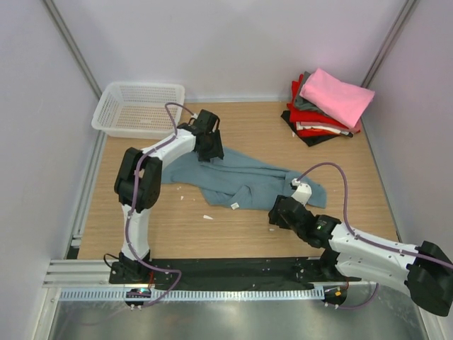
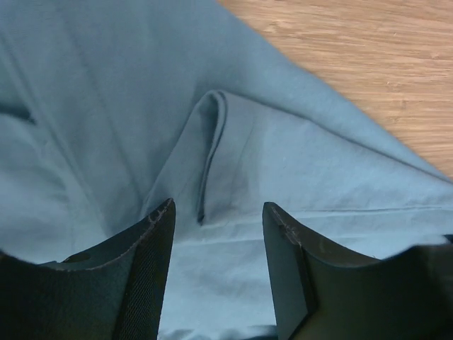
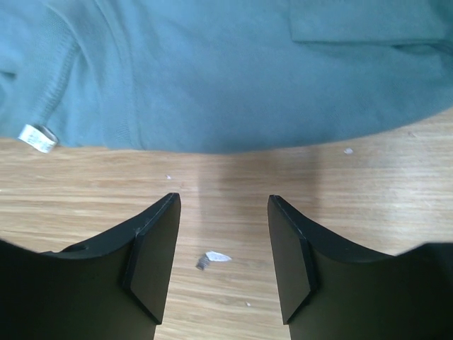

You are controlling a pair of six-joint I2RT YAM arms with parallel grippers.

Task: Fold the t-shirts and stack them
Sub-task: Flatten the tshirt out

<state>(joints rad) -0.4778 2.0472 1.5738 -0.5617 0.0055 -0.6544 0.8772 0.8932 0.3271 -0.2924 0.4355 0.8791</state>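
Risk: your right gripper (image 3: 223, 205), parted and empty, is hovering over table (image 3: 368, 184), so closing may miss the teal t-shirt (image 3: 212, 78); your left gripper (image 2: 219, 205), also parted, is straddling a fold (image 2: 212, 142).

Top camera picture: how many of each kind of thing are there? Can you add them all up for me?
Unfolded teal-blue t-shirt: 1
Pile of folded t-shirts, pink on top: 1
White lattice basket: 1
Robot arms: 2, the left arm and the right arm
Total: 5
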